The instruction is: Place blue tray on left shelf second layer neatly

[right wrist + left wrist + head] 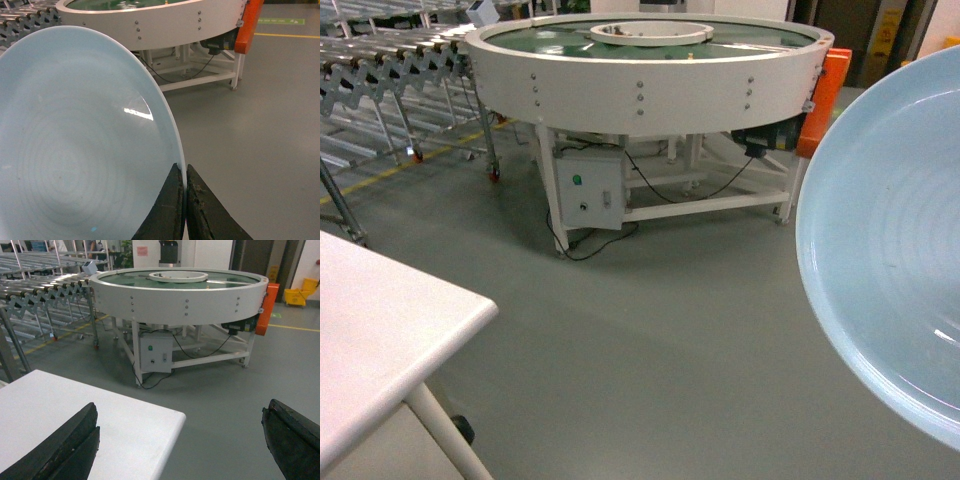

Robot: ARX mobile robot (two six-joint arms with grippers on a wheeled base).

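Step in hand, as I judge it: carry the blue tray (75,150) to the left shelf second layer and set it down square. My right end effector (185,200) is clamped on the tray's rim, the two dark fingers (170,210) pinched together with only the thin edge between them. My left end effector (180,440) stands wide apart and holds nothing; it hangs above the corner of the white counter (125,425).

Procedure I would follow:
1. Keep the clamp firm. The grip is on the edge alone, so the tray can pivot or slip if I swing fast
2. Turn toward the steel roller racks (390,60) at far left. Which tier is the second layer I cannot tell from here
3. Level the tray before entry, since it is tilted steeply now
4. Clear the round conveyor table (640,70) and the counter edge on the way

Tray condition: pale light blue, round, shallow, glossy, with faint concentric rings and a bright glare spot. In the head view it fills the right side (890,250), held in the air above the grey floor, touching no surface
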